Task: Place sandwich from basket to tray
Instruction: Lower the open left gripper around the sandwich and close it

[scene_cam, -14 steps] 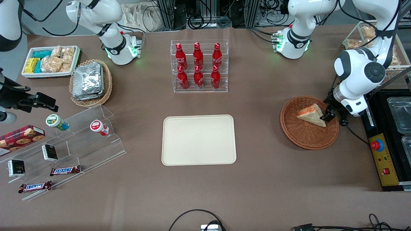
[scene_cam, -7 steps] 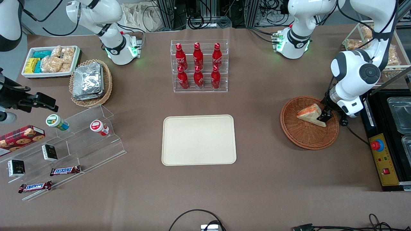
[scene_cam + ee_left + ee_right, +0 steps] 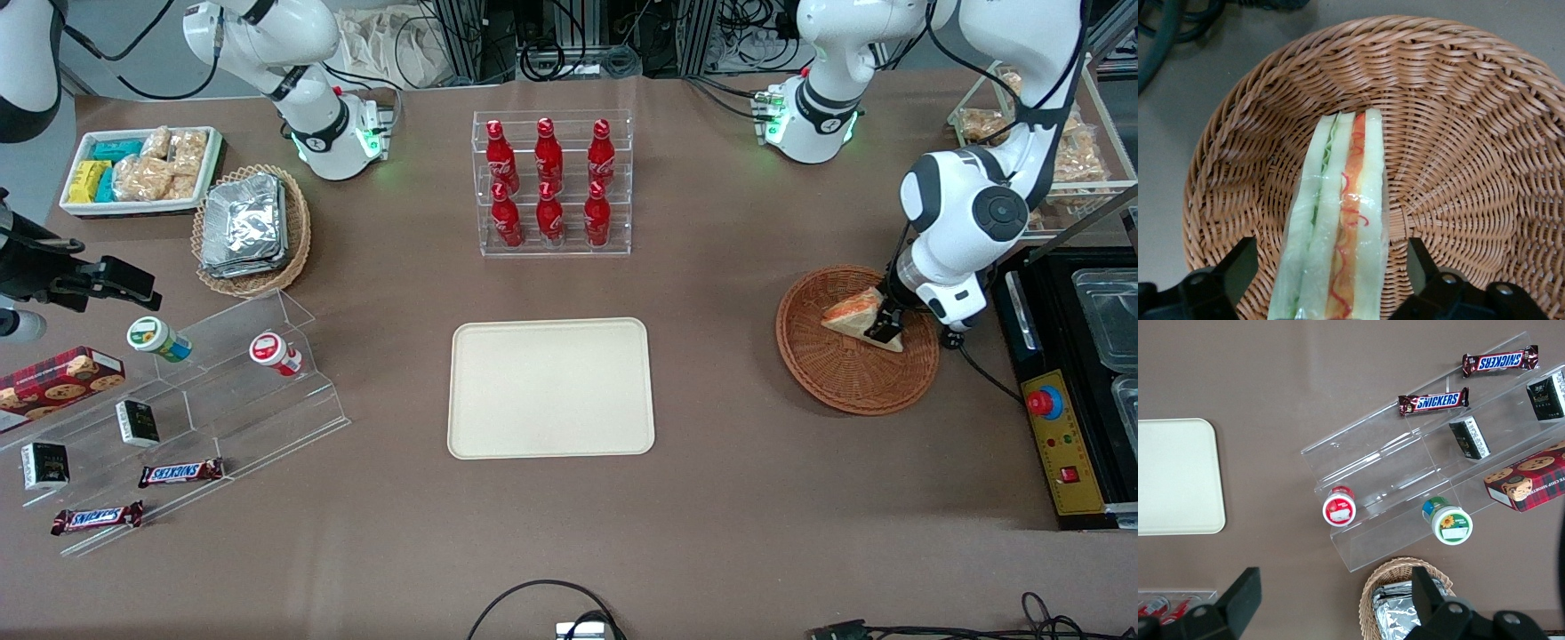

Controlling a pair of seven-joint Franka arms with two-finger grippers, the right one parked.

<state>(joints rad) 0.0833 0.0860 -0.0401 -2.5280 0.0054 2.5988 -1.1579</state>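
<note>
A: How does the working arm stand?

B: It bends down over the desk (image 3: 756, 498) at its own end, the white elbow joint high and the wrist pointing down into the basket (image 3: 818, 356). The jaws (image 3: 1331, 280) are over the basket, well above its woven floor.

A: And the tray?

B: The tray (image 3: 550, 388) lies flat in the middle of the desk, well apart from the jaws, toward the parked arm's end. Nothing lies on it.

A: Where is the sandwich?

B: The sandwich (image 3: 1338, 220) lies in the basket, directly between the jaws. In the wrist view it stands on edge, so the white bread, the green layer and the orange-red layer face up.

A: Are the jaws holding it?

B: No. They are spread wide. One finger (image 3: 1238, 267) is on each side of the sandwich, and some wicker shows between each finger and the bread, so they do not touch it.
</note>
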